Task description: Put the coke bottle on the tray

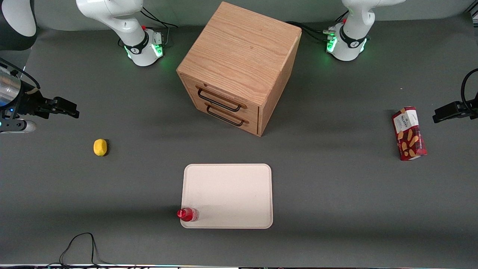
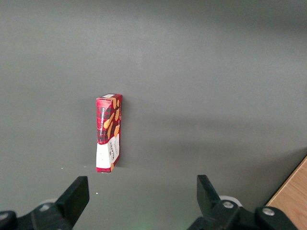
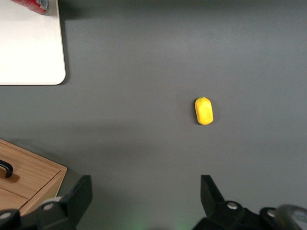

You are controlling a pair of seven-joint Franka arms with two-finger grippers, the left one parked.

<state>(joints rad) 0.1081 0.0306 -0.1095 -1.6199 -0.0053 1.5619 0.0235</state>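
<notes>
A: Looking at the coke bottle (image 1: 188,214): upright on the tray (image 1: 231,186), right at the corner nearest the front camera on the working arm's side. Placement looks done, barely.

B: Gripper (image 1: 63,107)?

A: Well apart from it, up at the working arm's end of the counter (image 1: 336,209), above the lemon (image 1: 100,147). Jaws spread wide, nothing in them.

B: Risks?

A: Bottle's slim and standing tight against the low rim. A counter bump or tray nudge could tip it off the edge. If the base straddles the rim it's already unstable; can't tell from here.

B: Drawer cabinet (image 1: 239,67), biscuit box (image 1: 409,133)?

A: Both clear, no issue.
</notes>
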